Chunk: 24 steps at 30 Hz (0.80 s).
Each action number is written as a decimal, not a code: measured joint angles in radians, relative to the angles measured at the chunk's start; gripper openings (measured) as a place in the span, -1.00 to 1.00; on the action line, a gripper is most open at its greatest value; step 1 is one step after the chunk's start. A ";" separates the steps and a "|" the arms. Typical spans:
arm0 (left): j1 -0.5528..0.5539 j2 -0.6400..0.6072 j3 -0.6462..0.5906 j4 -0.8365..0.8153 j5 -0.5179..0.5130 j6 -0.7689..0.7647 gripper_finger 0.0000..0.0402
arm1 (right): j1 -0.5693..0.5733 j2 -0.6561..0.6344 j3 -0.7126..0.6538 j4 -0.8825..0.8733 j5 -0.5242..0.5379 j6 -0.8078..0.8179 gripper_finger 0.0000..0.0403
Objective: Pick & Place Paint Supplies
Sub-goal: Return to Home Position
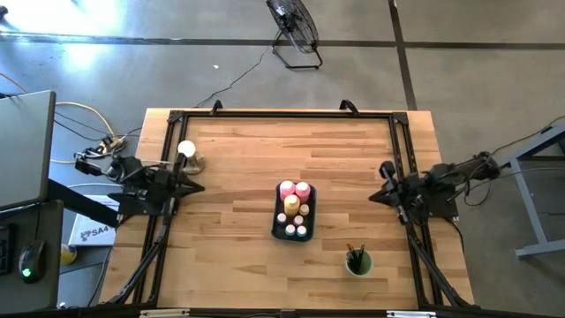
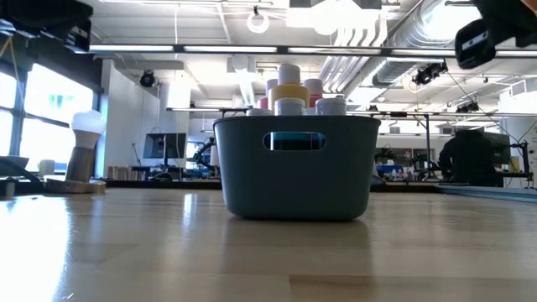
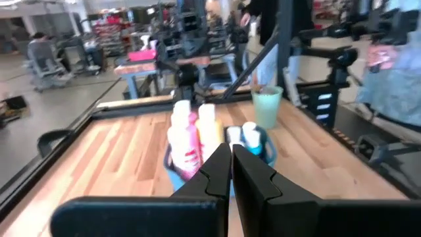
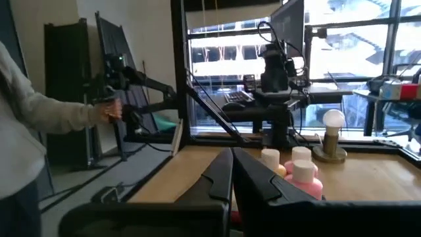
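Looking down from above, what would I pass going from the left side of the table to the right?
Left arm → blue-grey tray holding paint bottles → green cup holding brushes → right arm.

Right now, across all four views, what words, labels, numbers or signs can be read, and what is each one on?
"SA4": on the white flat box lying off the left edge of the wooden table, high view; any smaller print on it is unreadable.
Red label on the pink squeeze bottle: too blurred to read.
Nothing else is legible.
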 joint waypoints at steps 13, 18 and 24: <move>0.000 0.000 -0.161 0.101 -0.189 -0.028 -0.94 | 0.000 0.000 -0.150 0.200 0.068 -0.035 -0.98; 0.000 0.000 -0.223 0.143 -0.190 -0.029 -0.94 | 0.000 0.000 -0.150 0.208 0.073 -0.058 -0.98; 0.000 0.001 -0.283 0.256 -0.188 -0.028 -0.94 | 0.000 0.000 -0.150 0.206 0.073 -0.047 -0.98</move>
